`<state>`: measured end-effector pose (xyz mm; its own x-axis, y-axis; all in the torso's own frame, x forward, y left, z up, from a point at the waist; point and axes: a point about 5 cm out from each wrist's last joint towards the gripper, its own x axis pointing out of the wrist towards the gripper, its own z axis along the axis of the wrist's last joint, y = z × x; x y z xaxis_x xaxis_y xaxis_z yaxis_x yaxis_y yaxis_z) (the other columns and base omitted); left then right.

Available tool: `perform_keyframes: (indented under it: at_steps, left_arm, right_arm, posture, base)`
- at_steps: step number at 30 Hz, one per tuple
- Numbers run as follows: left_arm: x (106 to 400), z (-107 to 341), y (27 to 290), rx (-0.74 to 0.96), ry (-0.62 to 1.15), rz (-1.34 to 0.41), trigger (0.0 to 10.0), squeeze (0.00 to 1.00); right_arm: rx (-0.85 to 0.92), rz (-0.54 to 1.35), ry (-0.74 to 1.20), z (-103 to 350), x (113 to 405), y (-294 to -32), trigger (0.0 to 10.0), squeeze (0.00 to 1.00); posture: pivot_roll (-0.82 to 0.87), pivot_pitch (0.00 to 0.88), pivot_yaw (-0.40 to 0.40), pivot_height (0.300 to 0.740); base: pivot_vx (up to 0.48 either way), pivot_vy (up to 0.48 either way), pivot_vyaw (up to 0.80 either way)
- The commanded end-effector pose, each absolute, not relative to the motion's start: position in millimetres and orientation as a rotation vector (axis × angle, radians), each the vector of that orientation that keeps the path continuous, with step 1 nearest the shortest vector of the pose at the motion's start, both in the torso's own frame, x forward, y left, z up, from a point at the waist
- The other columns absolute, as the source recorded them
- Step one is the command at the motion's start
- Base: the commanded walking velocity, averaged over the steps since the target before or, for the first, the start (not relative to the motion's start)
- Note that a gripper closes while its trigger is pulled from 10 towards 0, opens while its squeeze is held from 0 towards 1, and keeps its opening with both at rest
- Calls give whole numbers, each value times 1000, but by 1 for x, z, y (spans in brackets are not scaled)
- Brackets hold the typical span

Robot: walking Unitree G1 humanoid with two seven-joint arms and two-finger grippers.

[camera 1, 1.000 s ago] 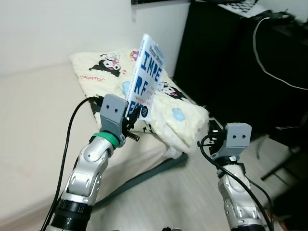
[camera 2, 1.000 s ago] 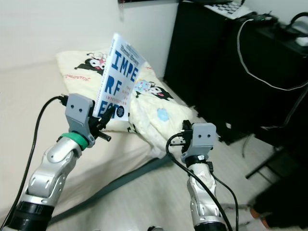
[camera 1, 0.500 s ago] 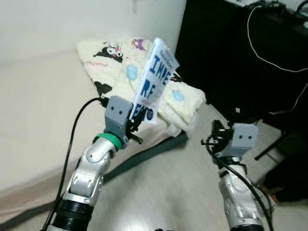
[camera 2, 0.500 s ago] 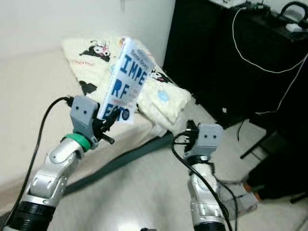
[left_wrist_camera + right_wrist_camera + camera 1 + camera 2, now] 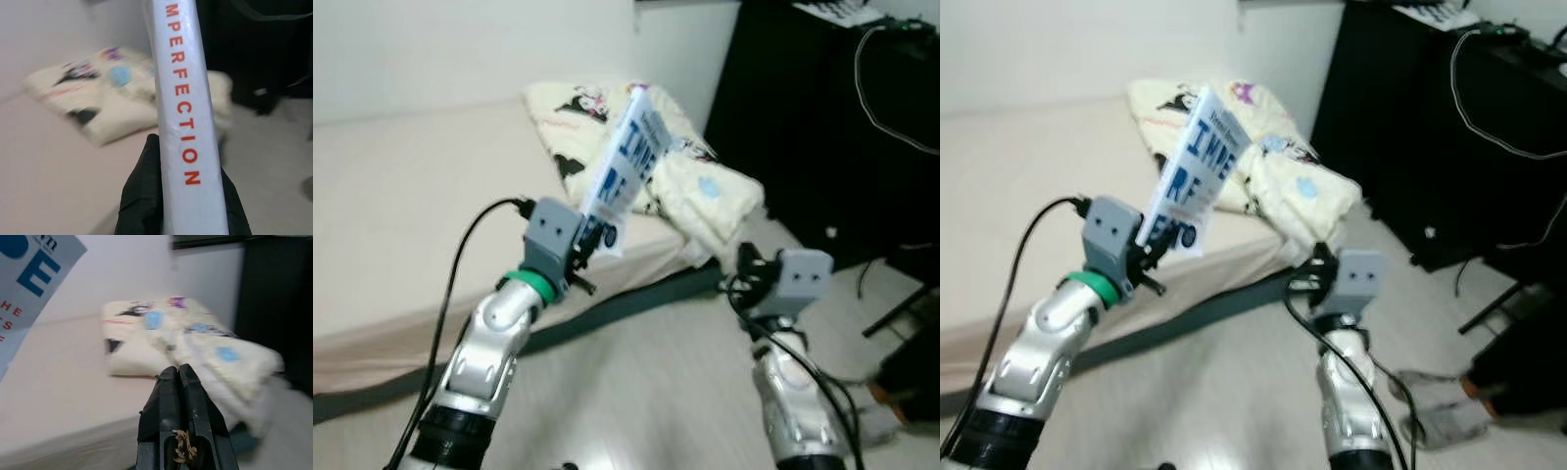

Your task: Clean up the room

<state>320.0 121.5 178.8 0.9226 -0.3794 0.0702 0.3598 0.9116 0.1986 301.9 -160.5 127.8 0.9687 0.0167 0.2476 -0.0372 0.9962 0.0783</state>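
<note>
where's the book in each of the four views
Left eye view: book, centre, above the left gripper.
Right eye view: left of centre.
Left wrist view: spine up the middle, clamped between black fingers.
Right wrist view: cover corner, top left.
Shared landmark: cartoon-print bedding.

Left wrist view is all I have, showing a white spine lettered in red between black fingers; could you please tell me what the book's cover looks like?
Observer: The book has a white cover with large blue letters, held tilted above the bed.
Operator: Thank you. What is the right end effector doing?
Observer: The right end effector has its fingers pressed together with nothing between them.
Operator: And what lies to the robot's right?
Observer: Dark furniture with a white cable draped over it.
</note>
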Motion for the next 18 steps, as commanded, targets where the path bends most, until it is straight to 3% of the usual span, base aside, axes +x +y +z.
perform_keyframes:
  at_steps: [1,18]
  left_arm:
    - [321,180,125,179,-110,-358,10000,0]
    - [321,176,132,213,-87,-334,10000,0]
  right_arm:
    - [98,19,-234,125,302,-163,10000,0]
    - [130,83,-232,123,302,-150,10000,0]
  posture:
    - [11,47,10,740]
    - [18,56,14,740]
  base:
    - [0,0,769]
    - [0,0,755]
